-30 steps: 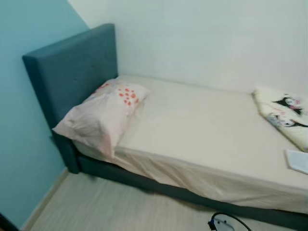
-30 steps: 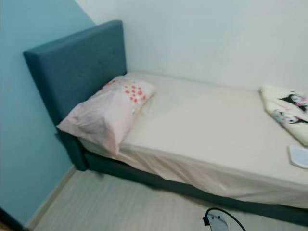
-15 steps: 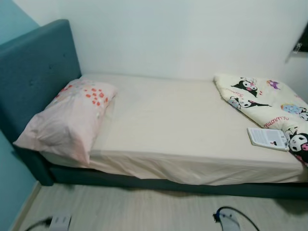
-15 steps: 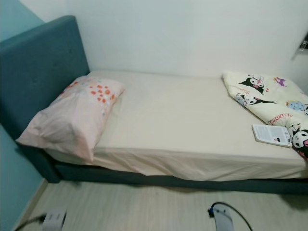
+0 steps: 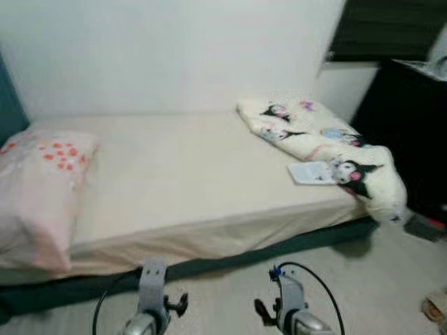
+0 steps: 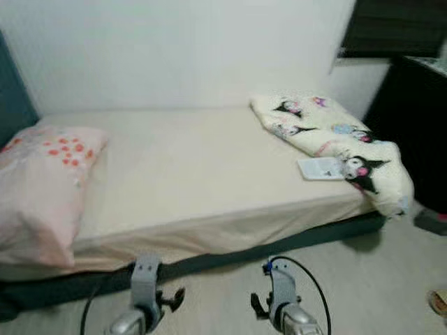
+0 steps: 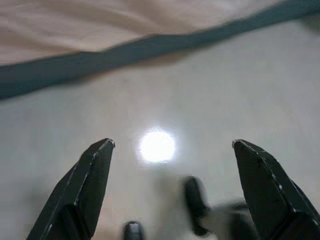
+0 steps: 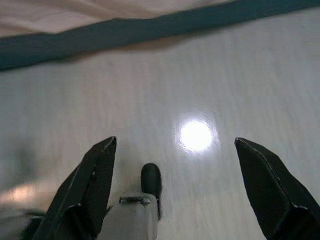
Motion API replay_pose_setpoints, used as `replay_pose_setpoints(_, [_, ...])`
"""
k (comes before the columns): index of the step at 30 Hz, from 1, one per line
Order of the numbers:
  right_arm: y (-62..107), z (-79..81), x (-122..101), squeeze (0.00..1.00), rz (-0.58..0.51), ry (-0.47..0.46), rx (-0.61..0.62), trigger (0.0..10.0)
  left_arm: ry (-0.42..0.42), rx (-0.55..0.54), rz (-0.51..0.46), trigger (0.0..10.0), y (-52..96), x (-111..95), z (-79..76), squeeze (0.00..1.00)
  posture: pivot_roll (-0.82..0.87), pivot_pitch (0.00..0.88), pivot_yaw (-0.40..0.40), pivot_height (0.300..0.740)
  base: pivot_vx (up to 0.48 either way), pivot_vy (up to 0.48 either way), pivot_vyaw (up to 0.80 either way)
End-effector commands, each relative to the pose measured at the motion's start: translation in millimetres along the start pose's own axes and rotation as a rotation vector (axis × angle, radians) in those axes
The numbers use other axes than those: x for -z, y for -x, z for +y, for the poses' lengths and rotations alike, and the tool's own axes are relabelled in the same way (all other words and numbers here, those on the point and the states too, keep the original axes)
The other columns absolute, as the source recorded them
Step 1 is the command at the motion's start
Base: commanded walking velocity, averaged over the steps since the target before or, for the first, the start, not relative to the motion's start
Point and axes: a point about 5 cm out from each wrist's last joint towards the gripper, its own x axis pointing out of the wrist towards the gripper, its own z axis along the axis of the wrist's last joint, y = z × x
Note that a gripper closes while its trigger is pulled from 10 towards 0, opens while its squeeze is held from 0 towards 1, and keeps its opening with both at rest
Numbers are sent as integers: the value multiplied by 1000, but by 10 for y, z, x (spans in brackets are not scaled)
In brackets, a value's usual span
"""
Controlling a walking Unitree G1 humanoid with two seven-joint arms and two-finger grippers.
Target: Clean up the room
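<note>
Bed (image 5: 209,174), crumpled blanket (image 5: 328,146), booklet (image 5: 311,172)

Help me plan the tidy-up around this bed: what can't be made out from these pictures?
- Pillow: cut off by the left edge of the eye views.
- Booklet: print too small and blurred to read; the cartoon blanket overlaps one end.
- Thing on the floor: cut off at the right edge, too blurred to name.
- Dark furniture: too dark to identify.
- Left gripper and right gripper: open over bare floor; glare hides a patch.
</note>
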Motion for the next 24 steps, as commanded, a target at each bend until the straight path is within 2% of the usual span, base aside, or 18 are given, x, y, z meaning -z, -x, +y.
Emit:
replay_pose_setpoints(1, [10, -29, 8, 0, -11, -14, 8, 10000, -48, 15, -12, 10000, -24, -60, -32, 0, 57, 0, -64, 740, 0, 0, -775])
replay_pose_setpoints(4, [10, -25, 10, 0, -13, -18, 8, 10000, -67, 19, -9, 10000, -25, -60, -40, 0, 57, 0, -63, 740, 0, 0, -775])
replay_pose_setpoints(7, [6, -11, -19, 0, -26, 8, -2, 10000, -90, 6, 29, 10000, -26, -23, -38, 0, 51, 0, -57, 740, 0, 0, 0])
replay_pose_setpoints(18, [10, 7, 9, 0, -12, 14, -38, 10000, -137, -13, 70, 10000, -31, 6, -47, 0, 51, 0, -53, 740, 0, -471, 0])
replay_pose_setpoints(20, [8, 28, 5, 0, -12, 37, -56, 10000, -150, -11, 72, 10000, -33, 5, -49, 0, 53, 0, -51, 740, 0, -480, 800])
replay_pose_setpoints(24, [6, 46, 13, 0, -13, 27, -66, 10000, -153, -8, 79, 10000, -31, 14, -51, 0, 52, 0, -47, 740, 0, -480, 800])
